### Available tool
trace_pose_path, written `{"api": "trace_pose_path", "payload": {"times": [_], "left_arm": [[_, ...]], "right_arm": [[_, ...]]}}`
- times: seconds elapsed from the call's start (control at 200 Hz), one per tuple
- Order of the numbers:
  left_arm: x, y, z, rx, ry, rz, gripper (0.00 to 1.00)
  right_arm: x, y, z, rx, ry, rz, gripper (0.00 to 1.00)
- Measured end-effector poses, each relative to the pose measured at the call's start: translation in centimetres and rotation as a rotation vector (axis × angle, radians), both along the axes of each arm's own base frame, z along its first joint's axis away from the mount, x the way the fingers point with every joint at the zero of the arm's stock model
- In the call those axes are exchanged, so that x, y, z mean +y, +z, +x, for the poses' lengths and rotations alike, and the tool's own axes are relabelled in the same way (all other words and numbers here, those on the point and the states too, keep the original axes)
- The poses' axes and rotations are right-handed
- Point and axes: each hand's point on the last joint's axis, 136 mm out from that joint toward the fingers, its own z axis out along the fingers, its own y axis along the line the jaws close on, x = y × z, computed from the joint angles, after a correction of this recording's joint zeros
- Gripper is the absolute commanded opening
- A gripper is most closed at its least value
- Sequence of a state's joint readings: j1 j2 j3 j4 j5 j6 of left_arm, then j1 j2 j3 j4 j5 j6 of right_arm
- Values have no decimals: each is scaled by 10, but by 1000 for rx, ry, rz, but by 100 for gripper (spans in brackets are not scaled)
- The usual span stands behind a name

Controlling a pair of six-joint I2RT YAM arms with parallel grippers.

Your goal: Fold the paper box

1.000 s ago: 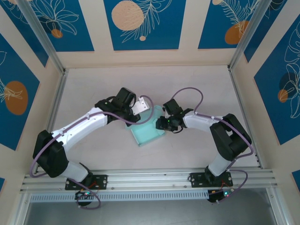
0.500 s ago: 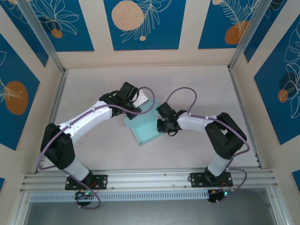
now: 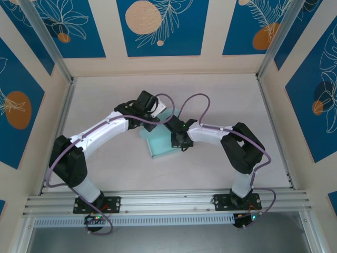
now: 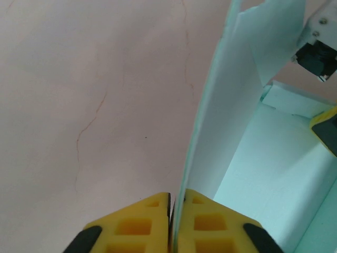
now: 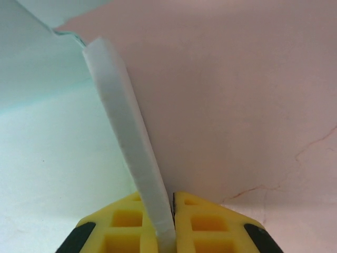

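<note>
The paper box (image 3: 158, 143), pale mint card, lies half folded on the table between my two arms. My left gripper (image 3: 162, 116) is at its far edge, and in the left wrist view that gripper (image 4: 174, 198) is shut on an upright side wall of the paper box (image 4: 226, 126), edge-on between the yellow fingers. My right gripper (image 3: 176, 137) is at the box's right side. Seen from the right wrist, this gripper (image 5: 167, 203) is shut on a narrow raised flap (image 5: 126, 132), with the box's floor (image 5: 47, 153) to the left.
The pale table (image 3: 221, 95) is ringed by aluminium rails (image 3: 168, 199) and patterned blue-and-cream walls. Purple cables loop over both wrists. A yellow pad of the right gripper (image 4: 325, 125) shows at the right edge of the left wrist view.
The right gripper has stayed at the box's right side and closed on the flap. The left arm moved slightly forward, and the box shifted only a little.
</note>
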State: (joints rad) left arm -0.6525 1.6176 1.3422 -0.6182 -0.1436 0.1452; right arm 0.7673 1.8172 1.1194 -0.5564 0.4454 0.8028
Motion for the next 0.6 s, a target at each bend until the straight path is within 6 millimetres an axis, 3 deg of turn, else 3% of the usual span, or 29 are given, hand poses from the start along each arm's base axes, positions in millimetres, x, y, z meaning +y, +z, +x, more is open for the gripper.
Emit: {"api": "trace_pose_path", "payload": {"times": [0.125, 0.215, 0.265, 0.31, 0.385, 0.46, 0.535, 0.6], "left_arm": [[10, 10, 4, -19, 94, -26, 54], [21, 36, 2, -60, 151, -85, 79], [27, 54, -1, -81, 191, -137, 87], [32, 71, -8, -107, 209, -184, 88], [41, 99, -21, -141, 259, -277, 79], [51, 114, -36, -152, 307, -355, 74], [59, 109, -50, -126, 349, -406, 72], [60, 88, -61, -65, 380, -436, 66]], "right_arm": [[-5, 0, -3, -9, -34, -33, 0], [-15, 1, -3, -18, -70, -73, 0], [-19, 1, -4, -21, -82, -88, 0], [-21, 0, -5, -20, -88, -102, 0], [-22, 0, -8, -21, -91, -115, 0], [-21, 0, -10, -25, -90, -126, 0], [-20, 1, -11, -24, -87, -133, 0], [-20, 1, -13, -24, -83, -137, 0]]}}
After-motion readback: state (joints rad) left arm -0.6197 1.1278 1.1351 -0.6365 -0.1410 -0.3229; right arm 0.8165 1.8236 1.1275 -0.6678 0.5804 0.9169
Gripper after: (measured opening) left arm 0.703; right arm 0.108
